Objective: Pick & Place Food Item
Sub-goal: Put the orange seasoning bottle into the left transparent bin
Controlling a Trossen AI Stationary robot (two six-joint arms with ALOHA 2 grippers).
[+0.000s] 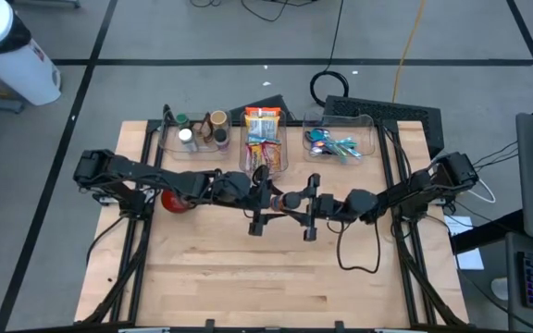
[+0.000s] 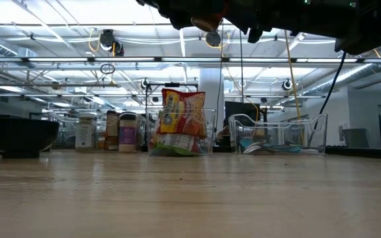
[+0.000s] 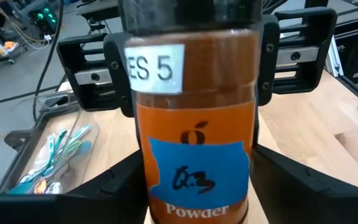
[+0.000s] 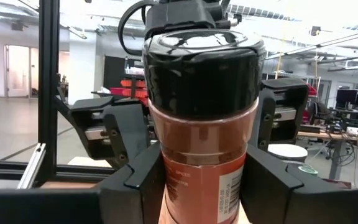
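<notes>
1. Spice jar of orange powder, black-capped, aloft mid-table between both grippers.
2. Right gripper pinching the jar's body; left gripper fingers straddling its base, possibly not yet clamped.
3. Rigid, light, smooth-walled, likely slippery: best gripped across the straight body, not the cap.

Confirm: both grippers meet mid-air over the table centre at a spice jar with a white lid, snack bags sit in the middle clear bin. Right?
One error: the orange-brown spice jar has a black lid, not white, as the right wrist view shows. The rest holds: the left gripper and right gripper meet at it above the table centre, and the snack bags sit in the middle clear bin.
</notes>
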